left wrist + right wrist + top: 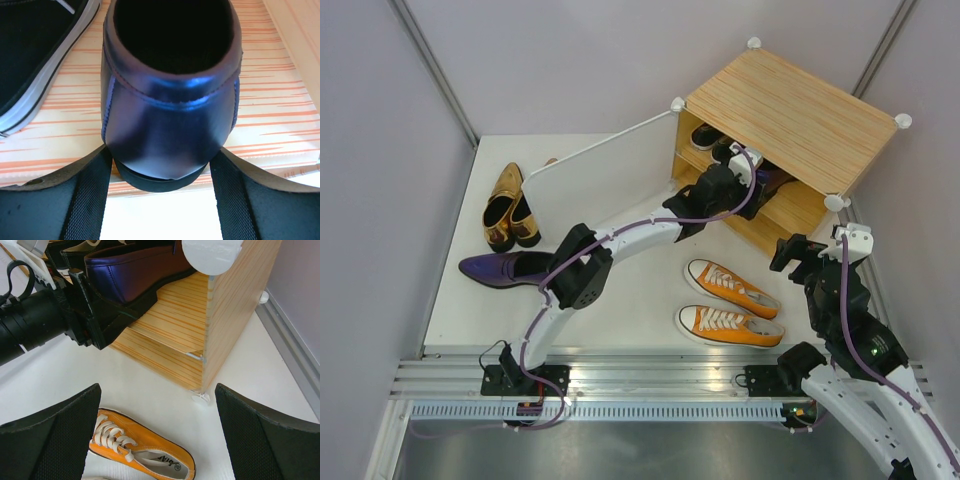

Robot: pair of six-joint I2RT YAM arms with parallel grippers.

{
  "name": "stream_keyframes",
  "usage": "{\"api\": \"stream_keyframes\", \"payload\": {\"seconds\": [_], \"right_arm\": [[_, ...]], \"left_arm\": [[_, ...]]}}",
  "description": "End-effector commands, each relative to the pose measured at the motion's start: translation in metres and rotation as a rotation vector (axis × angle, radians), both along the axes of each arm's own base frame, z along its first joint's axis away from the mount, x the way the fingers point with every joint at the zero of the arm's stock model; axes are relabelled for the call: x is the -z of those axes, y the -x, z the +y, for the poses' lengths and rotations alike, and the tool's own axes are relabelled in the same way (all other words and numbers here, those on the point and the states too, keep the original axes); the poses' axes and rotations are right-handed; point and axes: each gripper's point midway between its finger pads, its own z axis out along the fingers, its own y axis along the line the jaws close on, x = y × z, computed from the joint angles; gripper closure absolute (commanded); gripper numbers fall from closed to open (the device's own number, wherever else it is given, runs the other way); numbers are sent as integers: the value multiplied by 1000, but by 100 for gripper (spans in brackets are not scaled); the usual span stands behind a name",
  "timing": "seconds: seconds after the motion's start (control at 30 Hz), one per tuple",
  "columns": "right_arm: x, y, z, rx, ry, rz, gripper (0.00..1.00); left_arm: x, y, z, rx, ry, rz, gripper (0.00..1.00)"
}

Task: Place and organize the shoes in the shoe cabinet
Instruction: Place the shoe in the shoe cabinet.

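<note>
The shoe cabinet (800,110) stands at the back right with its white door (600,165) swung open to the left. My left gripper (162,200) reaches into it and is shut on the heel of a glossy purple loafer (170,115), which rests on the inner shelf (270,115) beside a black canvas sneaker (35,50). The other purple loafer (505,268) and the gold pumps (508,205) lie at the left. Two orange sneakers (732,287) lie in front of the cabinet. My right gripper (157,440) hangs open above one orange sneaker (145,450), touching nothing.
The open door (600,165) stands between the cabinet and the gold pumps. The cabinet's front right foot (201,399) rests on the white table close to a metal rail (295,350) on the right. Grey walls close in the table on three sides.
</note>
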Motion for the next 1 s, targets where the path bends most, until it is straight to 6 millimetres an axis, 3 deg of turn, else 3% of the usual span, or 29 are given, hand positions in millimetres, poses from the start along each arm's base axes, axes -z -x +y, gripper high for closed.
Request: {"api": "stream_keyframes", "payload": {"seconds": [0.0,0.3,0.73,0.97], "right_arm": [[-12,0,-2,10,-5,-22,2],[-11,-1,-1,10,2,-14,2],[-10,-2,-1,11,0,-10,2],[-10,-2,0,9,2,-9,2]], "left_arm": [[-49,-23,-1,-129,167,-45,98],[-34,-46,18,-322,191,-2,98],[-4,-73,46,-471,136,54,98],[2,-76,44,-448,121,52,98]]}}
